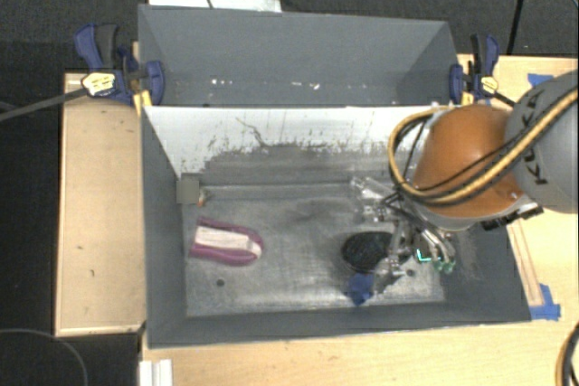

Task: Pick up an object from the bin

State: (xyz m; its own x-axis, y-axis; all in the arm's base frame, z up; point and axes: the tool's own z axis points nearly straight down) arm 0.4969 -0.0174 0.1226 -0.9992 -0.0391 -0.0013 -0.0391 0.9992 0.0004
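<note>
From my seat I see the arm reaching in from the right, its orange cover (463, 160) hanging above the right half of the grey metal bin (298, 59), with yellow and black cables (404, 183) looped round its left side. The claw (395, 259) is low in the bin's right front part, close to the floor. Its metal parts run together from this angle, so I cannot tell whether it is spread or pressed together, and I see nothing pinched in it. The thing nearest to it is a flat dark round object (361, 250), lying on the bin floor just to the left of the claw and touching it or very nearly so. A small blue piece (361, 290) lies just in front of that, near the bin's front wall and close under the tip of the claw. Well apart, on the left side of the floor, lies a purple and white oblong thing (225, 244) on its side. A small grey block (188, 191) sits behind it against the left wall.
</note>
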